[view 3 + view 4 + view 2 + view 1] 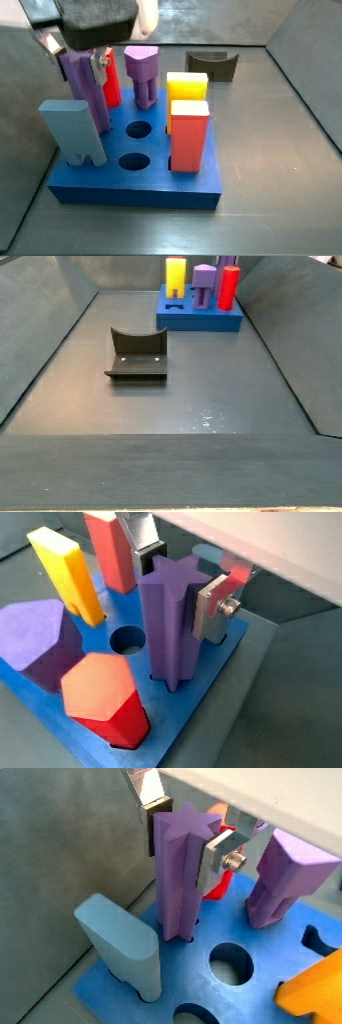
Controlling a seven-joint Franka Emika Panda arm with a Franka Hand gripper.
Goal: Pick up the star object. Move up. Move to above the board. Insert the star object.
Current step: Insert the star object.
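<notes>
- The gripper point(183, 833) stands over the board's point(254, 938) back corner; its flat silver fingers point(218, 856) are closed on the top of the star point(179, 868), one plate on each side of it.
- In both wrist views the star point(173, 622) is upright, a fluted purple column, and its lower end sits in a hole of the board point(201, 672).
- In a side view the gripper point(83, 45) comes down from the dark wrist block, and the star point(83, 88) stands at the board's point(134, 180) far left part, just behind the grey-blue peg point(70, 130).
- Other pieces stand in the board: a red peg point(110, 88) just beside the star, a purple pentagon-topped peg point(142, 75), a yellow peg point(187, 95) and an orange-red peg point(190, 135).
- Two round holes point(138, 130) in the board's middle are open.
- In a wrist view the grey-blue peg point(120, 943) stands near the star, and the pentagon-topped peg point(285, 878) is on its other side.
- In a side view taken from afar the board point(201, 316) lies at the far end of the grey floor, well apart from the dark curved block point(138, 354) near the middle; the gripper cannot be made out there.
- The curved block point(213, 64) lies beyond the board, not touching it.
</notes>
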